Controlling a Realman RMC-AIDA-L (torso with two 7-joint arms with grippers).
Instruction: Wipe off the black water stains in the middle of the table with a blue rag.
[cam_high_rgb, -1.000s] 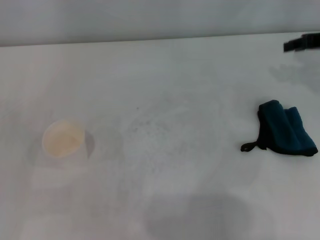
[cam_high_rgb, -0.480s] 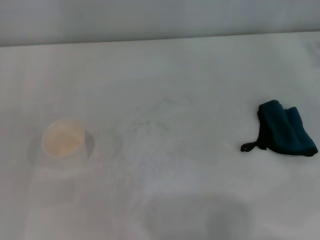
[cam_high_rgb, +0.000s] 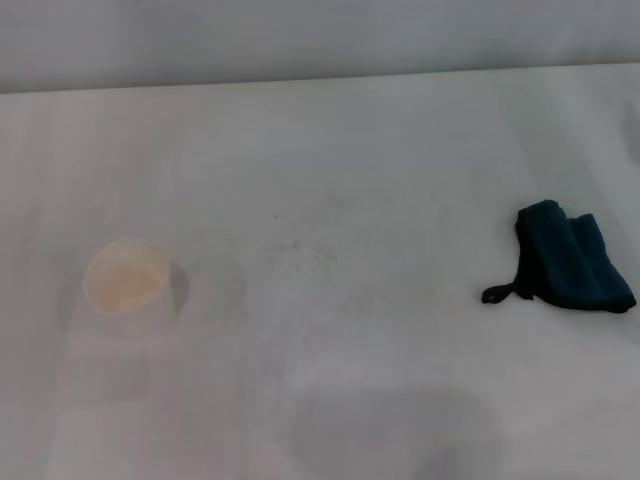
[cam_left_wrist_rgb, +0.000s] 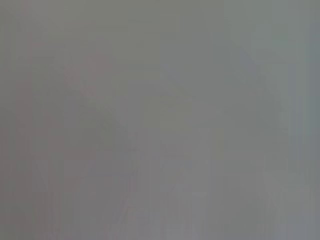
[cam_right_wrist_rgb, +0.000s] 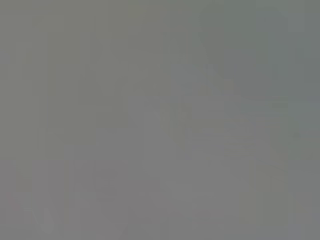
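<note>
The blue rag (cam_high_rgb: 572, 259) lies crumpled on the white table (cam_high_rgb: 330, 150) at the right in the head view, its black loop tab (cam_high_rgb: 497, 293) pointing left. No round dark blot shows on the table; only faint grey smudges (cam_high_rgb: 300, 255) and a tiny dark speck (cam_high_rgb: 276, 215) mark the middle. Neither gripper is in the head view. Both wrist views show only plain grey.
A white paper cup (cam_high_rgb: 127, 277) stands at the left of the table. The table's far edge (cam_high_rgb: 320, 78) runs across the top, with a grey wall behind. A soft shadow (cam_high_rgb: 395, 430) lies on the table near the front.
A dark piece of the right arm at the far right edge one second ago has moved out of view. The rag and cup have not moved.
</note>
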